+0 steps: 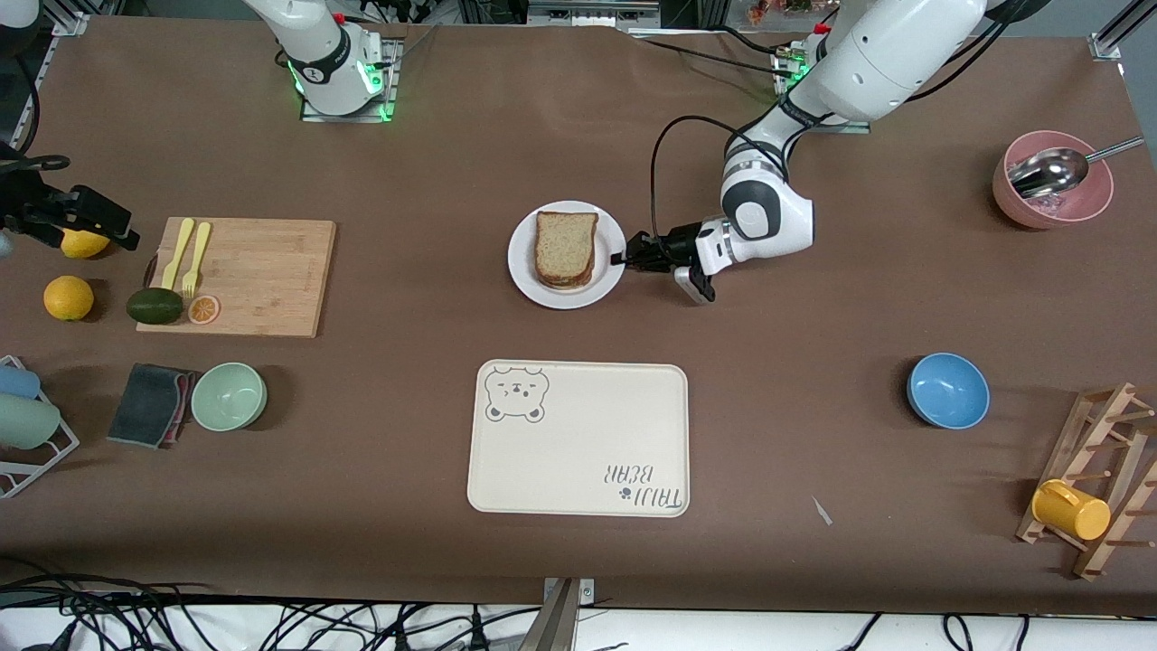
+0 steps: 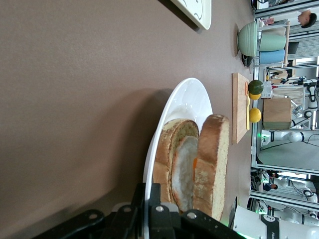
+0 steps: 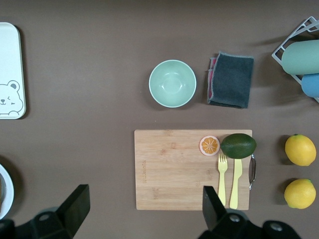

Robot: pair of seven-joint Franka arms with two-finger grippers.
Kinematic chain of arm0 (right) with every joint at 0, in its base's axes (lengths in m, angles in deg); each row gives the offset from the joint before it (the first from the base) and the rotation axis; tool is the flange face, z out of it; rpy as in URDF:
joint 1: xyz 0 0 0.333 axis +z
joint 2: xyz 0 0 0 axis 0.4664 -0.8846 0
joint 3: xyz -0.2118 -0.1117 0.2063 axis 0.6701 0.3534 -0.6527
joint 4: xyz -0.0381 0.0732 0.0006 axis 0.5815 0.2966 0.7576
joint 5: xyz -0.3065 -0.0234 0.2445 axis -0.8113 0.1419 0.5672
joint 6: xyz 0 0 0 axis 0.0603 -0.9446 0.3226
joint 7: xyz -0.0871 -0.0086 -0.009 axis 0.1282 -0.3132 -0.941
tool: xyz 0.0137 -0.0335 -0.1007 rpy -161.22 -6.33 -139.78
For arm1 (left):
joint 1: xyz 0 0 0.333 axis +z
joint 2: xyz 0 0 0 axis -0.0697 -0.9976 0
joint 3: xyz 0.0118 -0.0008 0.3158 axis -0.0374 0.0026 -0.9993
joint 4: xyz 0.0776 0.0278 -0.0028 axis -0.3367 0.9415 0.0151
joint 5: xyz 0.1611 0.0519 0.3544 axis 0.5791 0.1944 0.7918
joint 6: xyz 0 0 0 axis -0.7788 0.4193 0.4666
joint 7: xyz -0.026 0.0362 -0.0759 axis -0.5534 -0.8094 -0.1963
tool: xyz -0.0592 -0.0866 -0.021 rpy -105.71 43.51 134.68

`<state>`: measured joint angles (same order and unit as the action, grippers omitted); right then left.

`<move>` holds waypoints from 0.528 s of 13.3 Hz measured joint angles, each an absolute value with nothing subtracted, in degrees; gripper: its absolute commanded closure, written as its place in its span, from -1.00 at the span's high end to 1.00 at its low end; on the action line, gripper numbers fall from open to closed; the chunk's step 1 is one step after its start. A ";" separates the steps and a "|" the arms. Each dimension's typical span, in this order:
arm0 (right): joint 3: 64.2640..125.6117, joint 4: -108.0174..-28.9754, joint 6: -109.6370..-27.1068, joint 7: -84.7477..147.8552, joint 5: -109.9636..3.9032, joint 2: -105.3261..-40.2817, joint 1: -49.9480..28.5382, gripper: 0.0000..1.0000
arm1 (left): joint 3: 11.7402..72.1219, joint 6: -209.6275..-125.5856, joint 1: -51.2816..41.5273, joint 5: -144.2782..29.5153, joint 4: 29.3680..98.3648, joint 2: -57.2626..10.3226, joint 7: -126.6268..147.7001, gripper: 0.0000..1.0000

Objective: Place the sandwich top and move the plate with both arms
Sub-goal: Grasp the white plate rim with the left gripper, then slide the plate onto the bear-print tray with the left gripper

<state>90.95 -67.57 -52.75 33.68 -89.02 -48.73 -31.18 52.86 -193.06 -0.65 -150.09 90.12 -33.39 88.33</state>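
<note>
Bear tray (image 1: 578, 438) near plate (image 1: 524, 271)

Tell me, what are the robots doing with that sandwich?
The sandwich top already sits on the sandwich on the white plate. The left pincer is shut on the plate's rim at the left arm's end. The right pincer waits open, up over the cutting board. The plate hasn't been moved yet.

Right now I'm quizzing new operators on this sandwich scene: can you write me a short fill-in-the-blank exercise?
1. The sandwich top lies on the sandwich, on the white ____.
2. The left gripper is ____ on the plate's rim.
3. The right gripper, over the cutting board, is ____.

Missing words: plate; shut; open
</note>
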 measured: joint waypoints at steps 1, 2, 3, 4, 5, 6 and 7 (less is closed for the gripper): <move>90.95 -67.57 -52.75 33.68 -89.01 -48.73 -31.18 1.00 | 52.86 -193.06 -0.65 -150.09 90.01 -33.39 88.34 -0.86; 90.95 -67.57 -52.75 33.68 -89.00 -48.73 -31.18 1.00 | 52.86 -193.06 -0.63 -150.09 89.89 -33.39 88.33 -0.90; 90.95 -67.57 -52.75 33.68 -89.00 -48.73 -31.18 1.00 | 52.86 -193.06 -0.56 -150.09 89.75 -33.39 88.27 -0.91; 90.95 -67.57 -52.74 33.68 -89.00 -48.73 -31.18 1.00 | 52.84 -193.07 -0.45 -150.09 89.64 -33.39 88.26 -0.92; 90.95 -67.57 -52.74 33.68 -88.99 -48.73 -31.18 1.00 | 52.82 -193.09 -0.20 -150.09 89.45 -33.36 88.25 -0.95; 90.95 -67.57 -52.74 33.68 -88.99 -48.73 -31.18 1.00 | 52.90 -193.04 0.31 -150.09 89.23 -33.35 88.20 -0.98; 90.95 -67.57 -52.74 33.68 -88.99 -48.73 -31.18 1.00 | 53.16 -192.97 1.06 -150.09 89.00 -33.30 88.13 -0.98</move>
<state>90.95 -67.57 -52.74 33.68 -88.99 -48.73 -31.18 53.16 -192.97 1.06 -150.09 89.00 -33.30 88.13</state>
